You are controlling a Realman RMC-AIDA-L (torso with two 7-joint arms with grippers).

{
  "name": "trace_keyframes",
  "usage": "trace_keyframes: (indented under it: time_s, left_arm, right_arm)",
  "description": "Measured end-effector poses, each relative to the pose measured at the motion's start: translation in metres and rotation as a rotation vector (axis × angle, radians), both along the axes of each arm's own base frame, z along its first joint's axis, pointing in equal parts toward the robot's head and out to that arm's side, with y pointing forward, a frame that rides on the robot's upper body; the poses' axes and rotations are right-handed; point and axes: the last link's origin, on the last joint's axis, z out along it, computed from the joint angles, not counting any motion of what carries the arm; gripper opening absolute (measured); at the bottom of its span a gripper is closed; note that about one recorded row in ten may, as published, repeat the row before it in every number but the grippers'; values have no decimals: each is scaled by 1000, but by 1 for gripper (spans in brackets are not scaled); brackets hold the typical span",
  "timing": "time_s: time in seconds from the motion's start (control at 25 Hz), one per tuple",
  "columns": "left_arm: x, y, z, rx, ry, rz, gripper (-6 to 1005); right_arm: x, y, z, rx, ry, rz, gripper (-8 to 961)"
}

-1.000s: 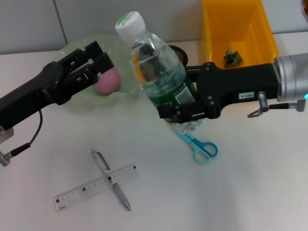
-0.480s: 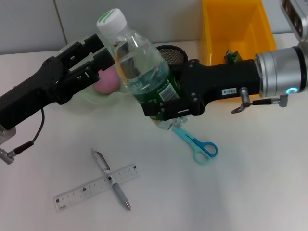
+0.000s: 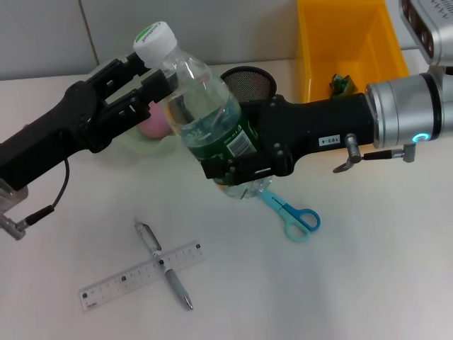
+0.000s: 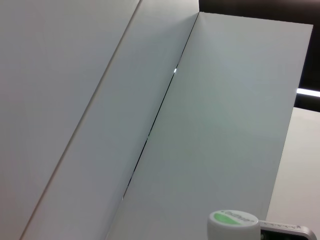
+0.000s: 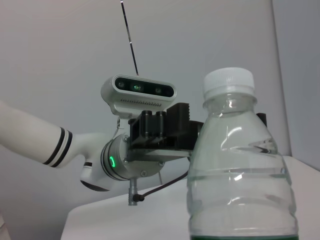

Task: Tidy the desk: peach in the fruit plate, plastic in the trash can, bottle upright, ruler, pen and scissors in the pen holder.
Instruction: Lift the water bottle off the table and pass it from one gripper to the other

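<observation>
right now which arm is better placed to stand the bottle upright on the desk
Right. The right gripper already grips the bottle around its lower body. The left gripper sits over the plate.

Glossy clear plastic bottle (image 3: 209, 127) with a matt white cap; see-through plastic ruler (image 3: 141, 275); smooth yellow plastic bin (image 3: 348, 42); matt white tabletop (image 3: 368, 269).

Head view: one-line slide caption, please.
Right gripper holds the bottle tilted above the desk, left gripper near its cap.
</observation>
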Motion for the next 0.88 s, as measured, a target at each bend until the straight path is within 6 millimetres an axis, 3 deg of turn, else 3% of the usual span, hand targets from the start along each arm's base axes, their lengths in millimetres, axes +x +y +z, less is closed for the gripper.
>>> trace_keyframes:
  time_s: [0.88]
  left_arm:
    - [6,-3,-7,1,-33,-25,790]
  right_arm:
    - [-1,-4,-9,-36,-17,12,771]
